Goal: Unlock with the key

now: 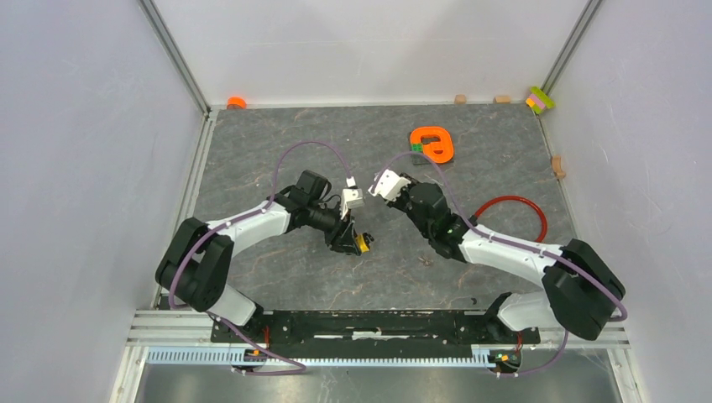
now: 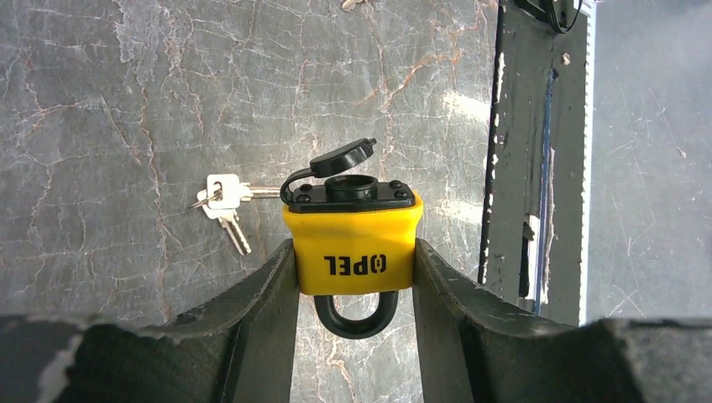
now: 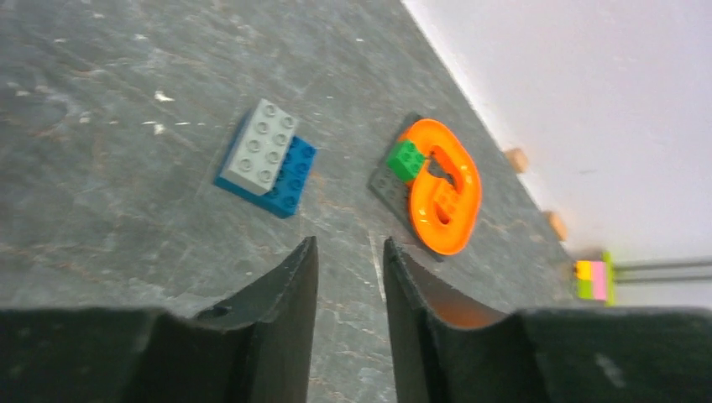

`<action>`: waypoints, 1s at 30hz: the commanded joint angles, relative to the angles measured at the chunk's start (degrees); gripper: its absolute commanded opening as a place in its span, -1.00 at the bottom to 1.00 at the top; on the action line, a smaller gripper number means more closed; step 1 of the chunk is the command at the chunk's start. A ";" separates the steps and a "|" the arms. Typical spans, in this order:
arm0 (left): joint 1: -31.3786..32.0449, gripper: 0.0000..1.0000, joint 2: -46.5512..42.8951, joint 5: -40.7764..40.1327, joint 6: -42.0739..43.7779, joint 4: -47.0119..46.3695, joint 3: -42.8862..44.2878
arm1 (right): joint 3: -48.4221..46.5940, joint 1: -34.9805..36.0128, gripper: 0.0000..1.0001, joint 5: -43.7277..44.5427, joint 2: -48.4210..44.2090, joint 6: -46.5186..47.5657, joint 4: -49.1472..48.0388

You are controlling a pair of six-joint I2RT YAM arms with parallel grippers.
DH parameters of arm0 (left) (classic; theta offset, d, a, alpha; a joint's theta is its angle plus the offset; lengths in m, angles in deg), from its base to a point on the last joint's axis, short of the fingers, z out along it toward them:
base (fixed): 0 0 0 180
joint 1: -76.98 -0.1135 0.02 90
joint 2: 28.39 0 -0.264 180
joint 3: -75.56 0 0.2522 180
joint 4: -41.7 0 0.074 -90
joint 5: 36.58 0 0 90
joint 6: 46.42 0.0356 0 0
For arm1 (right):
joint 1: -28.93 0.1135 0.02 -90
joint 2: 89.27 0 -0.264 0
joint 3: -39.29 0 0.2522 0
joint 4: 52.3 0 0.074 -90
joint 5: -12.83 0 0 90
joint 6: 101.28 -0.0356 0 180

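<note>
A small yellow padlock [image 2: 353, 239] with a black shackle sits between the fingers [image 2: 269, 294] of my left gripper [image 2: 354, 252], which is shut on its body. Its black cap is flipped up, leaving the round key socket bare. The key [image 2: 222, 200], a small silver bunch, lies on the grey table just left of the lock's top, apart from both grippers. From above, the padlock [image 1: 363, 243] shows at the left arm's tip. My right gripper [image 3: 346, 243] hangs above the table, open with nothing between its fingers, reaching in from the right.
A grey brick on a blue one [image 3: 269, 155] and an orange ring piece [image 3: 443, 189] with a green brick lie beyond the right gripper. A red cable loop [image 1: 514, 206] lies at the right. Small blocks line the back wall. The black base rail [image 2: 537, 151] runs along the near edge.
</note>
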 commanded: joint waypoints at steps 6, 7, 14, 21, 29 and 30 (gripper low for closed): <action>-0.42 -0.95 -4.93 -1.08 1.67 -5.70 -1.24 | -2.88 -7.98 0.34 -52.01 -5.01 -4.69 14.07; -0.44 -0.95 -5.11 -1.07 1.63 -5.94 -1.24 | -3.47 -7.97 0.40 -56.08 -3.96 -4.95 15.22; -0.44 -0.96 -6.83 -2.65 2.46 -7.40 -2.68 | -6.96 -7.85 0.48 -71.06 0.84 -3.78 20.83; -0.31 -0.96 -7.22 -2.31 2.45 -7.32 -2.82 | -7.55 -7.80 0.48 -70.64 1.96 -4.44 20.18; 0.09 -0.96 -7.43 -1.23 3.02 -7.33 -3.06 | -7.94 -7.05 0.38 -62.30 3.79 -7.68 16.76; 0.09 -0.95 -7.52 -1.12 3.66 -7.31 -3.37 | -8.22 -7.09 0.35 -61.24 4.28 -7.77 16.58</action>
